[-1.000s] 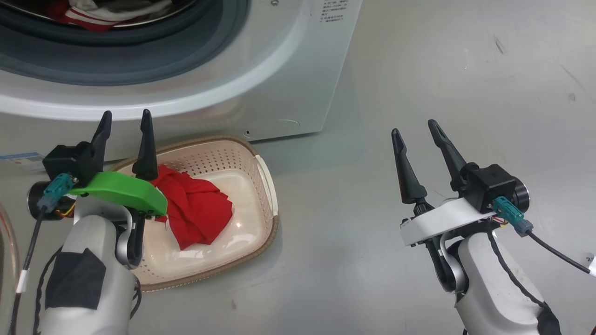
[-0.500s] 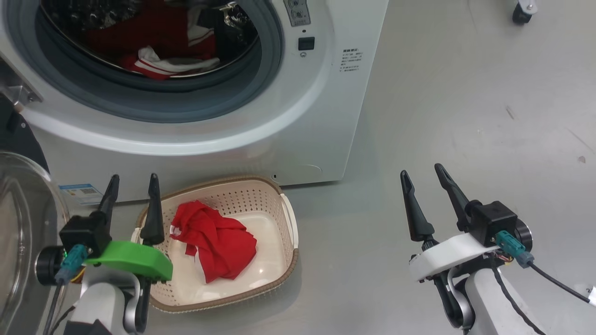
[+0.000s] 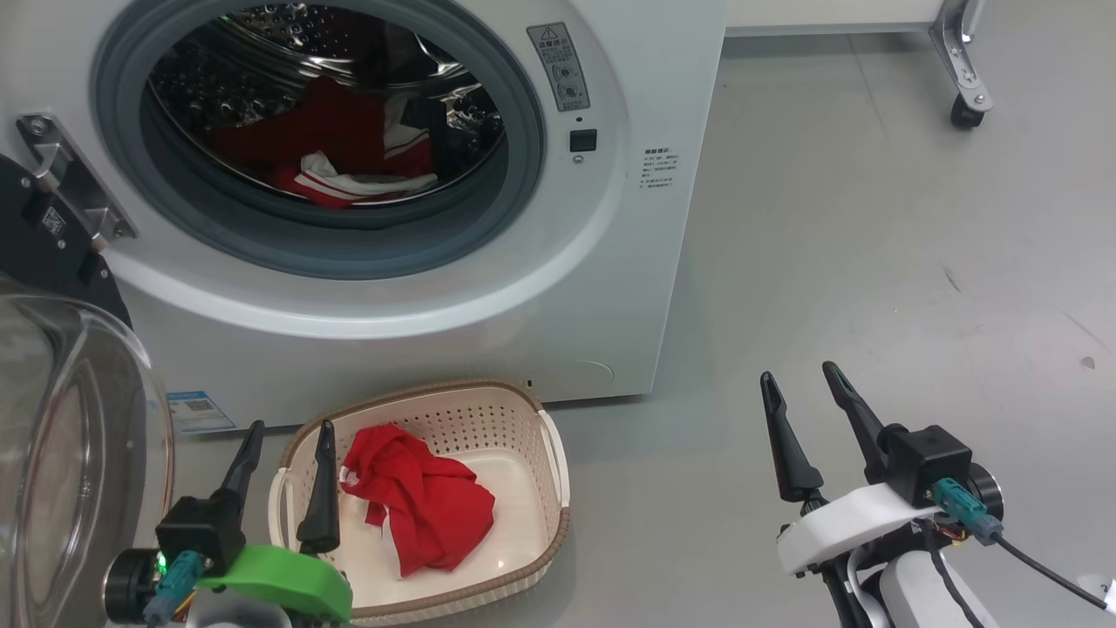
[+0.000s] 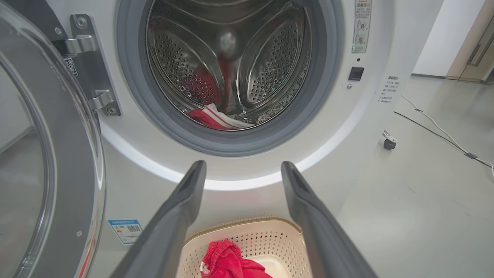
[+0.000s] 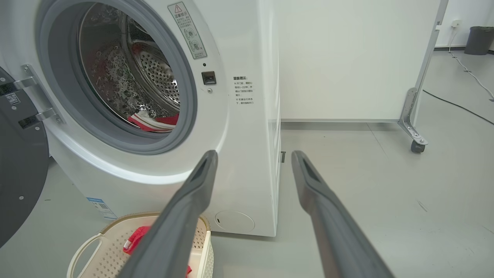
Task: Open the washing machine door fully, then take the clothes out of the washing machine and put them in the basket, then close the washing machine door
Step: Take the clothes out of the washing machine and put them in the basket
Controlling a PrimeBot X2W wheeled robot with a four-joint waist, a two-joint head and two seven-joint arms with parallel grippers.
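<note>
— Clothes (image 3: 349,170)?
— Red ones far inside the washer (image 3: 610,288); one in the basket (image 3: 488,390) near me. Door (image 3: 78,453) hangs open left. My left gripper (image 3: 292,425) and right gripper (image 3: 798,372) gape wide, empty. Wheel (image 3: 962,112) far right.

Looks like a lab or test room: a washing machine (image 3: 610,279) stands alone on a bare grey floor (image 3: 872,262), beside a white wheeled partition (image 5: 347,58), with a loose cable (image 5: 459,106) on the ground.

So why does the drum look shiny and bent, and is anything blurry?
Head view: bright glints on the steel drum. Left wrist view: the wide lens bows the door rim; the near fingers look soft. Right wrist view: even light, faint shadows.
</note>
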